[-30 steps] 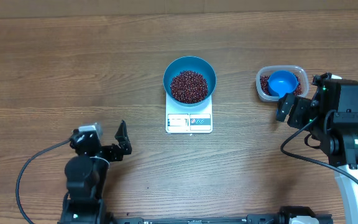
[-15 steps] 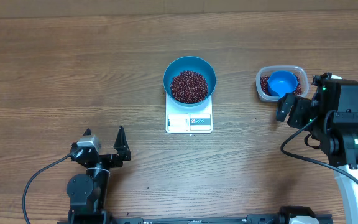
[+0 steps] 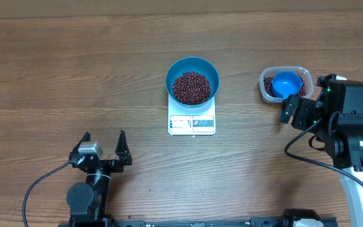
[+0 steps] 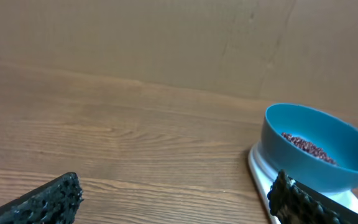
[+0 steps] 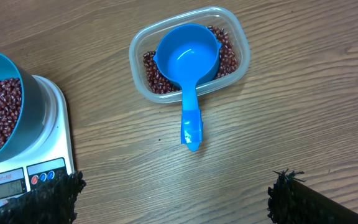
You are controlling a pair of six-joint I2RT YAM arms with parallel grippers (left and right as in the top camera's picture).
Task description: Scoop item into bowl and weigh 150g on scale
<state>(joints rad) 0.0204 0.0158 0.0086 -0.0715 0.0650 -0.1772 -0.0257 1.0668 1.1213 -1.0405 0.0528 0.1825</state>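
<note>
Table (image 3: 55, 57): wooden, with all the task's things grouped in its middle and right half.

Left gripper (image 3: 103, 135): parked near the front edge, well apart from everything. Its fingers are spread wide and hold nothing.

Right gripper (image 5: 176, 180): fingers spread wide and empty, hanging well above the scoop's handle.

Scale (image 3: 191, 124): flat on the table at centre, carrying the bowl (image 3: 192, 65) squarely on its platform. The bowl is upright.

Tub (image 5: 245, 59): well to the right of the scale. The scoop (image 5: 188, 56) lies in it cup-up and looks empty. The handle (image 5: 190, 118) juts over the tub's rim towards the right gripper.

Beans (image 3: 191, 87): a good heap sits in the bowl. More lie in the tub under and around the scoop's cup.

Display (image 3: 180, 123): too small to read in any view.

Assessment: filling looks well advanced, and whether the target is met cannot be told from here.

Recommendation: read the display before you move. If it is short, have the right gripper take the handle at mid-length and lift with the cup level. Bring small portions and tip them over the bowl's centre without touching bowl or scale, since contact would likely upset the reading
</note>
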